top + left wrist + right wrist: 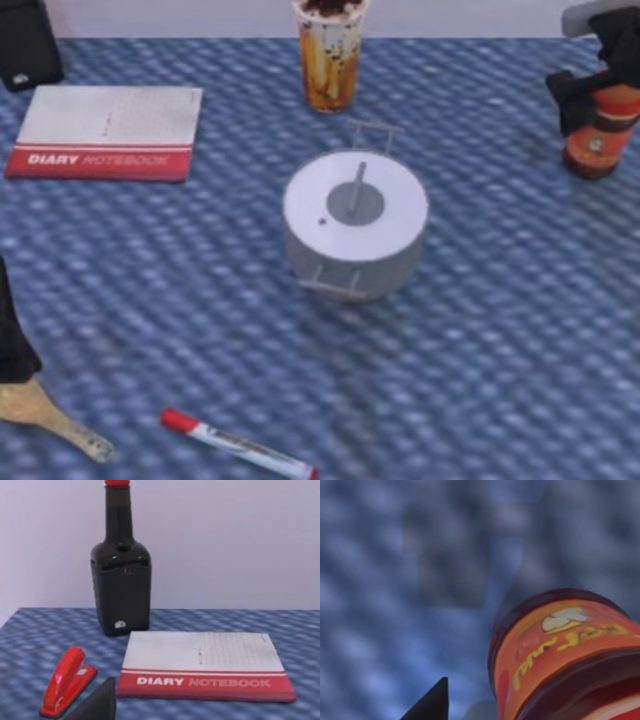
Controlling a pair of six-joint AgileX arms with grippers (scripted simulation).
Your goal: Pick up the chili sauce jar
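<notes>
The chili sauce jar (598, 135), orange-labelled with dark contents and an orange-red lid, is at the far right of the table. My right gripper (603, 97) reaches in from the back right corner, with its black jaws on either side of the jar's top and still open. The right wrist view looks down the jar's label (565, 645) toward the blue cloth, and one dark fingertip (434, 705) shows beside the jar. Whether the jar's base is off the cloth I cannot tell. My left gripper (14, 340) stays parked and open at the table's left edge.
A grey round pot (355, 222) stands mid-table. At the back are a clear cup with brown streaks (330, 55) and a dark bottle (120, 575). A diary notebook (105, 132) lies back left, near a red stapler (65, 682). At the front are a red marker (235, 445) and a wooden spoon (55, 420).
</notes>
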